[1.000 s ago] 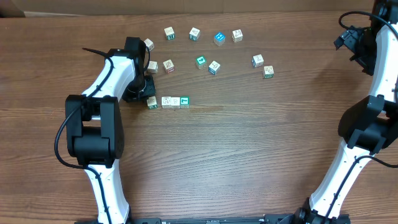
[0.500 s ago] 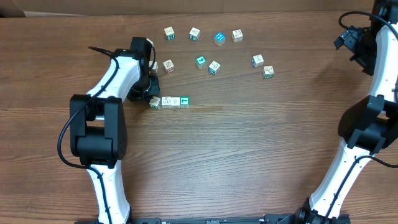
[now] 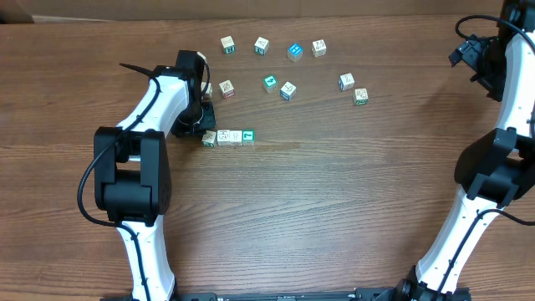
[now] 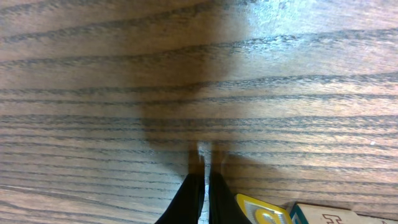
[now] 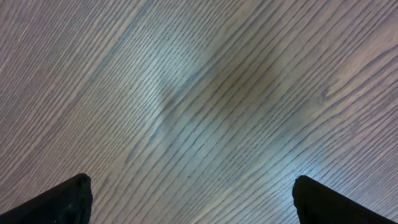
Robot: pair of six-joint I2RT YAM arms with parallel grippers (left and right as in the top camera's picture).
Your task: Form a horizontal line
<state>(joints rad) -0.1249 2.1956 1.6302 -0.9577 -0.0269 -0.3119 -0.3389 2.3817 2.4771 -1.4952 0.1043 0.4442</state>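
Note:
The horizontal line (image 3: pixel 228 137) is a short row of small letter cubes touching edge to edge, three pale and a teal-green one (image 3: pixel 247 135) at its right end. My left gripper (image 3: pixel 201 125) is shut and empty, its tips on the table just up and left of the row's left end cube (image 3: pixel 208 139). In the left wrist view the closed fingers (image 4: pixel 203 163) stand right beside that yellow-faced cube (image 4: pixel 261 211), with the following cube (image 4: pixel 326 215) behind it. My right gripper (image 3: pixel 466 52) is open and empty at the far right, over bare wood (image 5: pixel 189 186).
Loose cubes lie behind the row: pale ones (image 3: pixel 227 44) (image 3: pixel 262 45) (image 3: pixel 318 48), a blue one (image 3: pixel 294 52), a teal one (image 3: pixel 270 83), and others (image 3: pixel 226 87) (image 3: pixel 287 89) (image 3: pixel 346 81) (image 3: pixel 360 97). The left arm covers the spot by the far-left cubes.
My left gripper swung right and pushed the left end cube slightly right, closing it against the row. Over the last half second almost nothing moved. The right arm is still.

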